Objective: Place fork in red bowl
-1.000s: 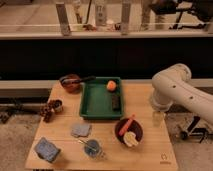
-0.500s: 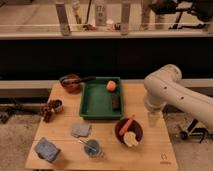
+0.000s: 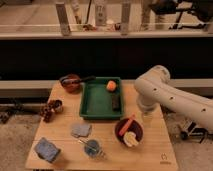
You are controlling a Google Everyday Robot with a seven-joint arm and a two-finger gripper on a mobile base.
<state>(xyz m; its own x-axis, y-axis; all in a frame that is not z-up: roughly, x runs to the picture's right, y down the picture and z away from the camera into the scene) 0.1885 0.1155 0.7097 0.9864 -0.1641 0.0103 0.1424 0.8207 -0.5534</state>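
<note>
The white arm (image 3: 159,91) has swung leftward from where it stood a moment ago and now reaches in over the right edge of the wooden worktop (image 3: 102,161), its elbow nearer the green tray (image 3: 87,104). The pincer (image 3: 146,118) hangs at the arm's lower end, pointing down beside the tray's right side and just behind the red bowl (image 3: 121,133); it is released and carries nothing. Nothing on the worktop has shifted. The fork (image 3: 83,142) lies at the front, well apart from the pincer, its slim grey shaft slanting toward the small blue cup (image 3: 93,148); whether it touches the cup cannot be made out. The red bowl holds an orange stick-shaped item (image 3: 128,123) and a pale yellow one (image 3: 132,139). An orange fruit (image 3: 111,85) and a dark block (image 3: 115,102) are in the tray. Behind the tray's left corner a brown bowl (image 3: 69,83) carries a dark long-handled utensil (image 3: 86,79). A grey cloth (image 3: 81,130) and a blue sponge (image 3: 47,149) are at the front left.
</note>
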